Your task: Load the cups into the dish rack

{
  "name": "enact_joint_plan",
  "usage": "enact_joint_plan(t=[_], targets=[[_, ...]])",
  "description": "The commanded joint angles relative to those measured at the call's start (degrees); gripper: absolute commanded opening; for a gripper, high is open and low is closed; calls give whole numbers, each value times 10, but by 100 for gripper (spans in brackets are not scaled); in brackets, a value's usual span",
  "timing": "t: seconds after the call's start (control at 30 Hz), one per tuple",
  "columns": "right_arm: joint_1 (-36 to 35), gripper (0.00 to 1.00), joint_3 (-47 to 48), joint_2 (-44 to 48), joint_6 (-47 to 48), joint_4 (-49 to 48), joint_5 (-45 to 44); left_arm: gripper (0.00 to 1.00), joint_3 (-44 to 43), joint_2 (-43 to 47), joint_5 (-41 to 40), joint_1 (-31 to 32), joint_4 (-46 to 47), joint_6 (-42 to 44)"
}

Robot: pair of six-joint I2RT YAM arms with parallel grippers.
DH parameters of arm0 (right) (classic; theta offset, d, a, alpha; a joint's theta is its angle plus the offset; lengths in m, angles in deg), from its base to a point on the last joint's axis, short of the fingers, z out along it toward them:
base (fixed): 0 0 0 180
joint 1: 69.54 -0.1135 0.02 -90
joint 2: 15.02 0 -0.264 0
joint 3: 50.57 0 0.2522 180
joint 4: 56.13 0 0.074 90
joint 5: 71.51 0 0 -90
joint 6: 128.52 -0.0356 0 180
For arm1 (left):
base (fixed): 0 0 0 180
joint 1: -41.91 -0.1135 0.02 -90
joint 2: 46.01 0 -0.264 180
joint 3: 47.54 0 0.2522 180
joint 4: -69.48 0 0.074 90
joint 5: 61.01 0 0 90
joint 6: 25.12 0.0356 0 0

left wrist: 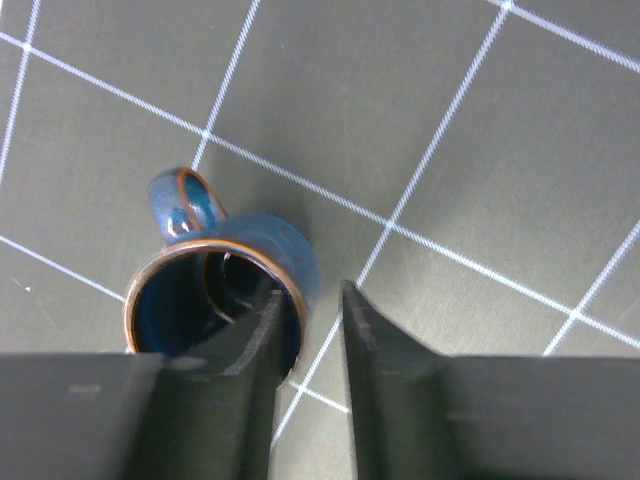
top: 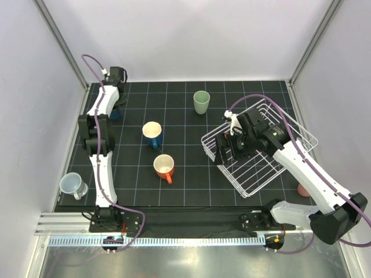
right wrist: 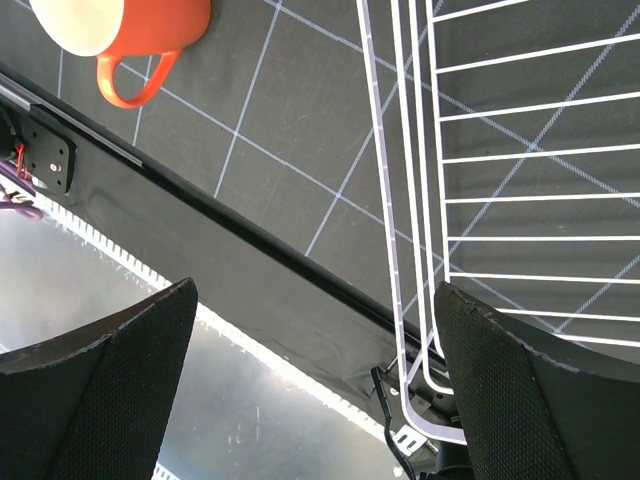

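A navy mug (left wrist: 225, 250) with a brown rim stands upright on the black grid mat at the far left (top: 116, 114). My left gripper (left wrist: 311, 296) straddles its wall: one finger is inside the mug, the other outside, with a small gap still showing. A blue mug with cream inside (top: 152, 132), an orange mug (top: 164, 167) and a pale green tumbler (top: 201, 102) stand mid-mat. The white wire dish rack (top: 293, 132) lies at the right with no cups in it. My right gripper (top: 226, 152) is open and empty above its left edge (right wrist: 400, 200).
A clear glass (top: 72, 185) stands on the mat's left edge. A pink cup (top: 302, 189) sits right of the rack. The orange mug also shows in the right wrist view (right wrist: 120, 30). A metal rail (top: 174, 238) runs along the near edge.
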Motion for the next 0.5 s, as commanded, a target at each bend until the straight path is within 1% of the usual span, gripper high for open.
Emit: enact_joint_plan(t=[0.0, 0.03, 0.2, 0.3, 0.37, 0.47], targets=[[-4, 100, 12, 3, 4, -10, -15, 24, -38, -25, -14, 0, -20, 5], [-4, 100, 14, 5, 5, -7, -16, 20, -41, -28, -16, -1, -23, 4], [-4, 100, 9, 20, 5, 8, -37, 17, -34, -35, -17, -1, -21, -9], [-4, 100, 13, 21, 5, 14, -43, 0, -32, -36, -13, -1, -25, -14], [-4, 99, 14, 23, 7, 18, -46, 0, -25, -26, -12, -1, -26, -25], [-4, 100, 15, 24, 11, 17, -45, 0, -1, 11, 2, -1, -20, -50]])
